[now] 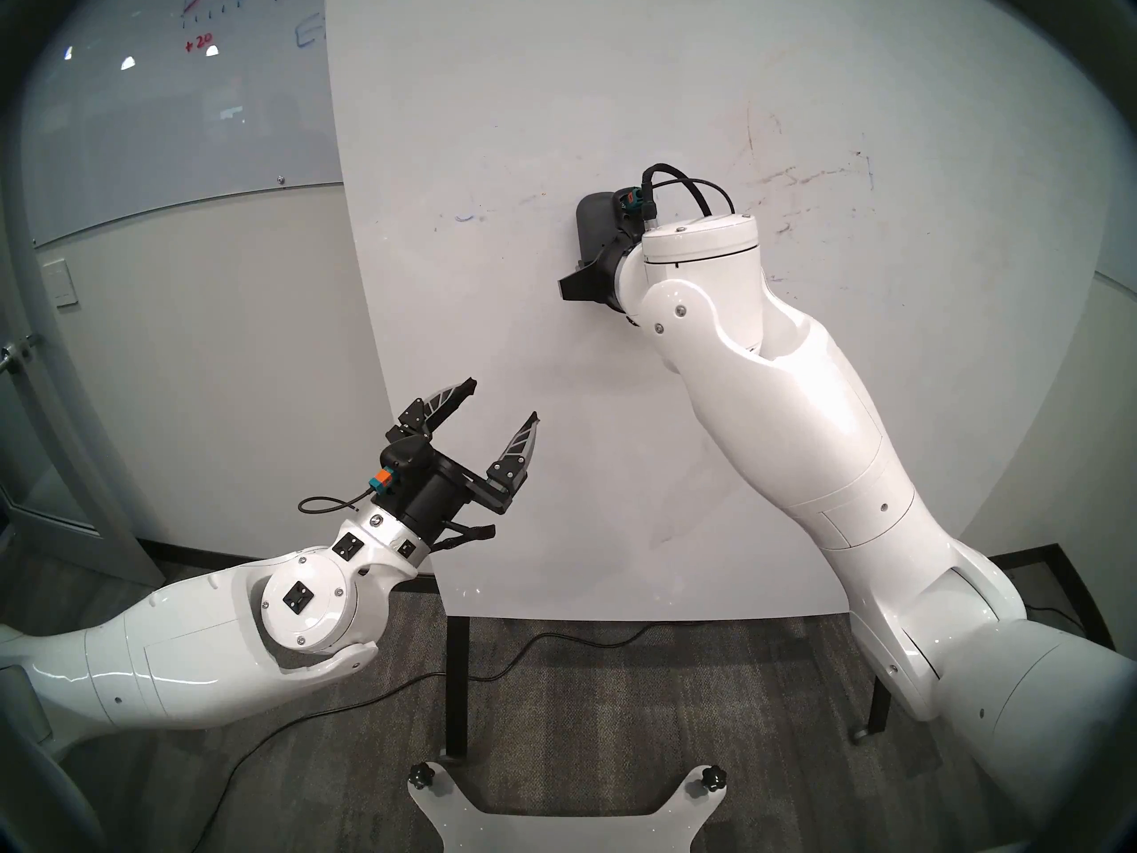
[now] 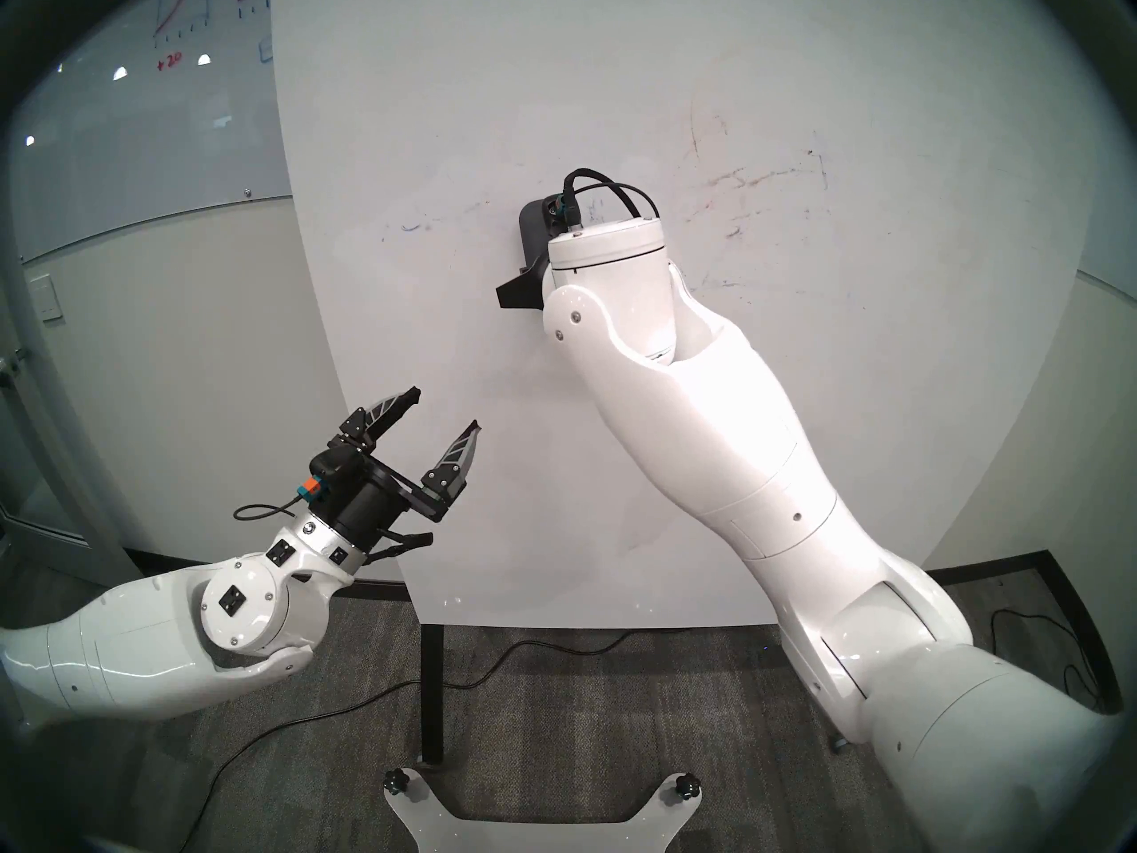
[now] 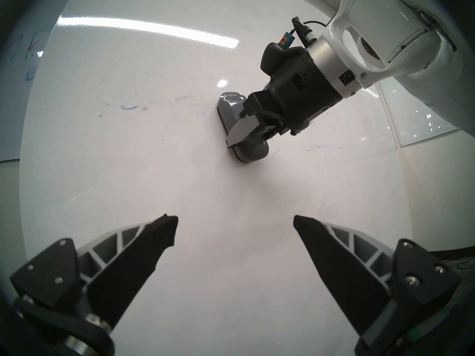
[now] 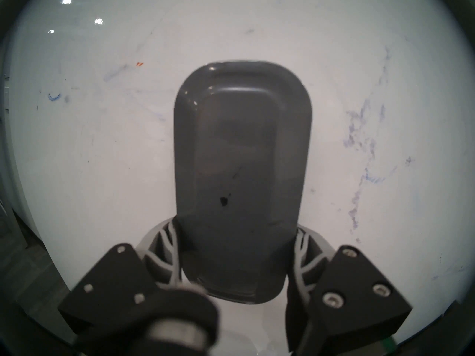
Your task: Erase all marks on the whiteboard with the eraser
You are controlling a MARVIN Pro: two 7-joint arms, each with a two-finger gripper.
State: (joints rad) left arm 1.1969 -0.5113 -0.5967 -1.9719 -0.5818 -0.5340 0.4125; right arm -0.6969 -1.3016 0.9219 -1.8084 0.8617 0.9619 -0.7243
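Right gripper point(image 3: 246, 139): clamped on eraser point(image 4: 241, 168), arm raised, pad flat against whiteboard point(image 1: 554, 125).
Left gripper point(image 1: 501, 405): spread, empty, lower.

The dark grey eraser point(image 4: 241, 178) lies flat against the upright whiteboard point(image 1: 492, 125). Faint blue and grey-brown marks point(image 1: 800, 178) lie smeared on both sides of it.

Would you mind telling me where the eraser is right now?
In the head views, the eraser lies against the whiteboard near its middle, gripped by the right hand.
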